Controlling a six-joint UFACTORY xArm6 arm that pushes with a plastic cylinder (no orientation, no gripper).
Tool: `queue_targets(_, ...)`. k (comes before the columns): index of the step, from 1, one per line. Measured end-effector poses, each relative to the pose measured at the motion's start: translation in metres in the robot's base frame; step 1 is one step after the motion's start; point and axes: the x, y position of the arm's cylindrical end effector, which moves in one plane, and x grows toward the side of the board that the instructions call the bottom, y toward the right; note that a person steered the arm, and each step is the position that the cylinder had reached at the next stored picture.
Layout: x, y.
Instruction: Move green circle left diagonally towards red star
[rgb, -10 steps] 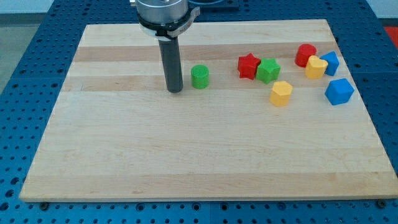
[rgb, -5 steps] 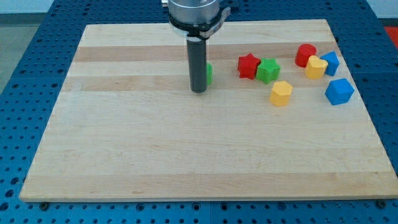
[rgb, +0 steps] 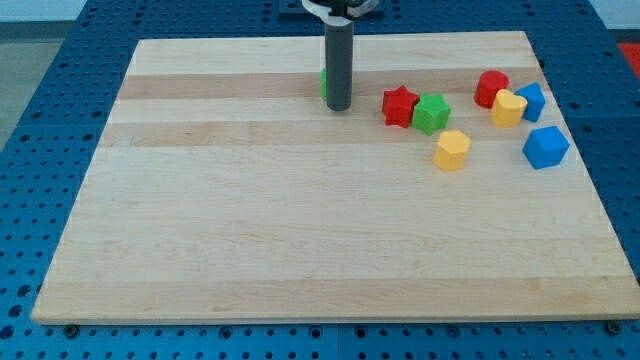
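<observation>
**Green circle almost hidden behind my tip, red star off to the right**

Nearest the view's bottom the wooden surface (rgb: 300, 250) carries nothing. Going up, the first blocks sit on the view's right: a blue block (rgb: 545, 146) and a yellow block (rgb: 452, 149). Above them, a green star-like block (rgb: 432, 112) touches the red star (rgb: 400, 106) on that star's right. Farther right a second yellow block (rgb: 508, 107) is crowded between a red block (rgb: 490, 88) and another blue block (rgb: 532, 100).

My tip (rgb: 339, 106) rests on the surface to the left of the red star, with a clear gap between them. There is no claw on this arm, only the straight rod, so nothing stands apart, together or clamped.

The green circle (rgb: 323, 83) shows only as a thin green sliver at the rod's left edge, a little above the tip, so it lies behind the rod, on the far side. I cannot tell whether rod and block touch.

As a judgement, the task looks unfinished: the circle is well short of the red star and sits up and to its left. To bring it toward the star, the tip would probably have to get round to the circle's far-left side first.
</observation>
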Motion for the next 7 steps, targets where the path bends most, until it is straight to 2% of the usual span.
queue_targets(4, -0.011, -0.006)
queue_targets(7, -0.022, -0.066)
